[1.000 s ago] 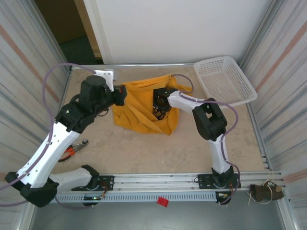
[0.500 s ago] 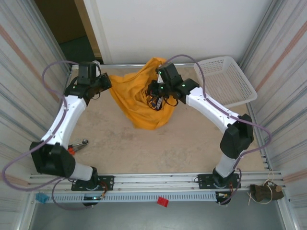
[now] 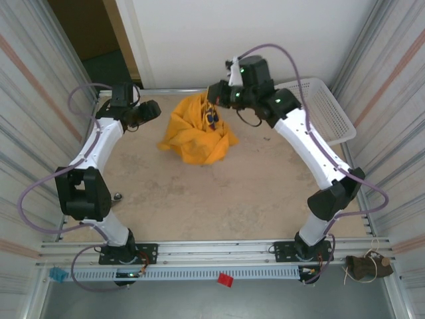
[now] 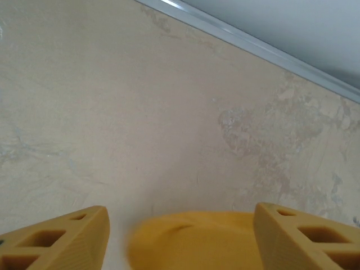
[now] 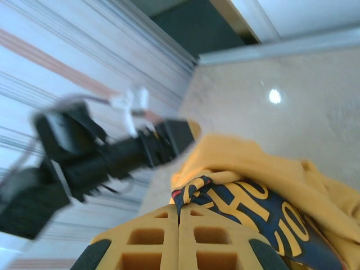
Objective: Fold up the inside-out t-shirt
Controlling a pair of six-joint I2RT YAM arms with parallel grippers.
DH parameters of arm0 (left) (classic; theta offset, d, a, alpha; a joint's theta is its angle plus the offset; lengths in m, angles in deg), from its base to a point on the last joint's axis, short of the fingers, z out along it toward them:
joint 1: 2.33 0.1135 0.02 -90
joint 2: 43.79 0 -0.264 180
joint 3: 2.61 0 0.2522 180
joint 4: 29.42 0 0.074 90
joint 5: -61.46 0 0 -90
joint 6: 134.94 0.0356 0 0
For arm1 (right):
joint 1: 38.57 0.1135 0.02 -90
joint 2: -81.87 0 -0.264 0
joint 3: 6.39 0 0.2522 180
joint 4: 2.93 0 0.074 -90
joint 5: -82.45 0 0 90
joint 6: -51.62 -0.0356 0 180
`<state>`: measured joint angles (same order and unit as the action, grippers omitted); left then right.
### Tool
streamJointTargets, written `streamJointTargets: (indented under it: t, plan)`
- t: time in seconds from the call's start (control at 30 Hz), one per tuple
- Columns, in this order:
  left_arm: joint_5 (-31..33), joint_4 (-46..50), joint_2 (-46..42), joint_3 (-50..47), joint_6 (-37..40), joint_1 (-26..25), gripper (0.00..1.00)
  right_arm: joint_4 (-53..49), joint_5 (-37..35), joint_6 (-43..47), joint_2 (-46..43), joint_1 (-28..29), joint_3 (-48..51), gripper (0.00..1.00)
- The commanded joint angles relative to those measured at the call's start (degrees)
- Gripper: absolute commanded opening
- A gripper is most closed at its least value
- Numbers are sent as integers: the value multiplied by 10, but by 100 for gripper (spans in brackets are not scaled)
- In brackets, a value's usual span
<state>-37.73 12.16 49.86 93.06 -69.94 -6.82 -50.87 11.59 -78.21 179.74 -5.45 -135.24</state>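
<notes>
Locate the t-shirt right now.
In the top view, the mustard t-shirt lies bunched at the table's far centre. Its top is pinched in the right claw, and the open left claw is close on its left.

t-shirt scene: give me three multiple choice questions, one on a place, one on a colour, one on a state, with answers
1. Where on the table is the basket?
a) near left corner
b) far right corner
c) middle

2. What colour is the t-shirt cloth?
a) green
b) white
c) mustard yellow

3. How is the left gripper?
a) open
b) shut on the t-shirt
c) shut on the basket

Answers:
1 b, the top view shows it against the far right edge.
2 c, the bunched cloth is yellow, with dark lettering on part of it.
3 a, the left wrist view shows its fingers wide apart.
</notes>
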Motion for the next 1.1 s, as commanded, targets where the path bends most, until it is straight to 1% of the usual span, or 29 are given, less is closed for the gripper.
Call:
streamJointTargets:
  t: [0.0, 0.1, 0.17, 0.23, 0.3, 0.43, 0.53, 0.6, 0.67, 0.7, 0.77, 0.83, 0.9, 0.97, 1.07]
  plan:
    - [-31, -14, -86, -42, 16, 0, 71, 14, 49, -1, -4, -28, -79, 0]
    - [-45, -74, -185, -101, -29, -19, 81, 9, 69, -8, 15, -45, -125, 0]
    - [-42, -104, -227, -108, -50, -51, 84, 10, 73, -9, 24, -49, -142, 0]
    - [-23, -133, -249, -94, -49, -104, 87, 18, 76, -8, 30, -49, -149, 0]
    - [-1, -151, -240, -63, -26, -161, 88, 27, 79, -11, 34, -50, -150, 0]
    - [33, -180, -163, 3, 33, -261, 89, 30, 56, -11, 45, -44, -149, 0]
    - [82, -232, -114, -8, 60, -320, 90, 37, 41, -14, 48, -39, -150, 0]
    - [102, -245, -84, -23, 53, -341, 87, 48, 33, -19, 45, -38, -150, 0]
    - [128, -236, -56, -40, 44, -359, 82, 58, 30, -26, 44, -39, -154, 0]
    - [141, -236, -46, -58, 44, -368, 79, 64, 32, -28, 43, -41, -159, 0]
    - [174, -236, -43, -108, 44, -385, 77, 70, 39, -38, 47, -47, -174, 0]
    - [197, -250, -61, -178, 31, -394, 78, 77, 60, -53, 54, -55, -192, 0]
    - [220, -250, -89, -245, 6, -392, 80, 94, 87, -71, 56, -65, -197, 0]
    - [241, -244, -124, -293, 1, -390, 82, 102, 107, -79, 55, -70, -197, 0]
    - [243, -218, -197, -332, 4, -374, 85, 102, 146, -80, 52, -81, -193, 0]
